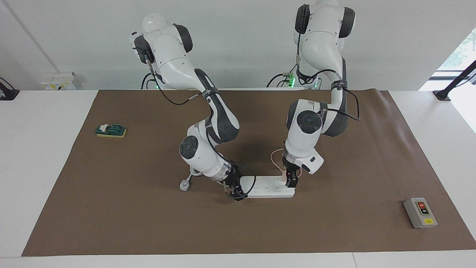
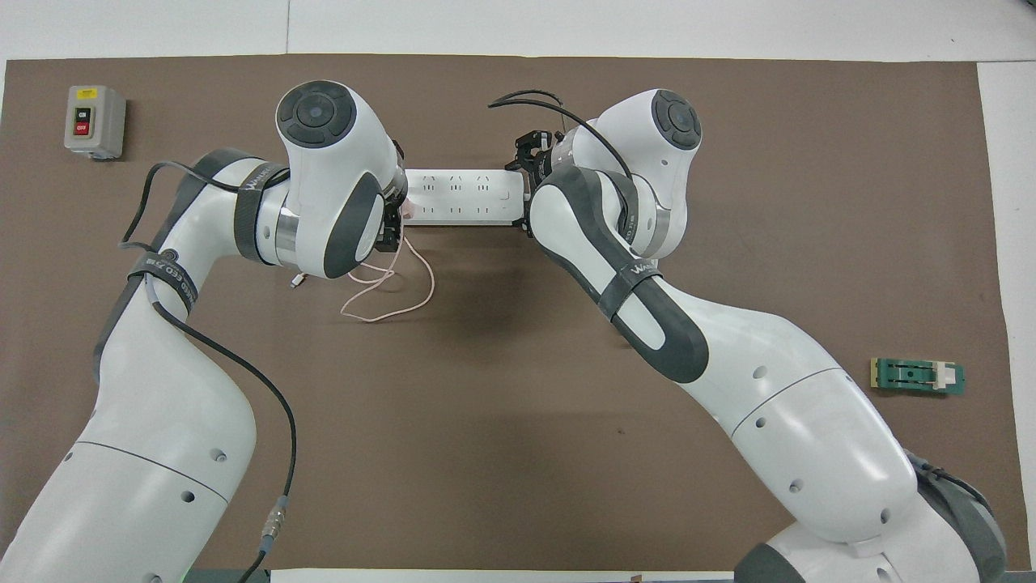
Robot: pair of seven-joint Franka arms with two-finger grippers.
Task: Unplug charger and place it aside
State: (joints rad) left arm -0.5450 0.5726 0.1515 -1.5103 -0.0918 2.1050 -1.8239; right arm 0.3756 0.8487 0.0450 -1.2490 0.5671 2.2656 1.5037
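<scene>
The pale pink charger sits plugged into the long white power strip at the strip's end toward the left arm; it also shows in the overhead view. Its thin pink cable loops on the mat nearer to the robots. My left gripper is down at the charger, right beside it, and mostly hidden under the arm in the overhead view. My right gripper straddles the power strip's other end and holds it down.
The strip's white plug lies on the brown mat by the right arm. A grey switch box stands toward the left arm's end. A green and white part lies toward the right arm's end.
</scene>
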